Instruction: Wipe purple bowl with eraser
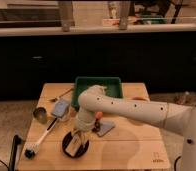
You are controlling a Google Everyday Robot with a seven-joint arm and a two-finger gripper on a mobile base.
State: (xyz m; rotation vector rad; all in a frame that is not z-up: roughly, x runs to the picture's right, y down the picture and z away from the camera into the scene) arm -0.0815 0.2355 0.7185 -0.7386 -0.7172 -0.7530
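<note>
The purple bowl (69,146) is a dark round shallow dish near the front left of the wooden table (136,145). The pale tan eraser (78,143) stands inside the bowl, held from above. My gripper (81,135) hangs at the end of the white arm (131,109), which reaches in from the right. It sits directly over the bowl and is shut on the eraser, which touches the bowl's inside.
A green rectangular tray (98,86) stands at the back middle. A grey-blue block (60,108) and a small metal cup (40,114) lie to the left. A white-handled brush (41,140) lies at the front left. A grey flat piece (106,128) lies right of the bowl.
</note>
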